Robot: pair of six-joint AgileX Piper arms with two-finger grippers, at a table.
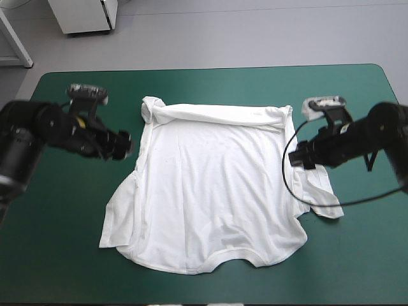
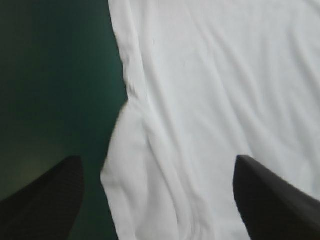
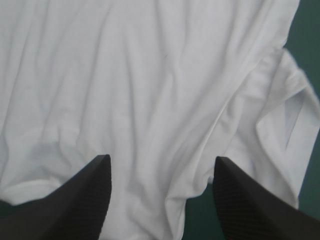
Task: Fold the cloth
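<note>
Left tool [image 1: 125, 145] spread apart beside flat T-shirt [image 1: 210, 191]; right tool [image 1: 295, 158] apart at opposite side.

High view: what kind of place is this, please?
Probably a robot test bench: a table with a teal-green cover, a white T-shirt spread on it, and the left hand and right hand, both open, at its sides.

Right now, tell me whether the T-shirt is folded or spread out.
Spread out, not yet folded: the T-shirt lies flat on the teal-green cover, both sleeves out; only its far edge is rolled over.
</note>
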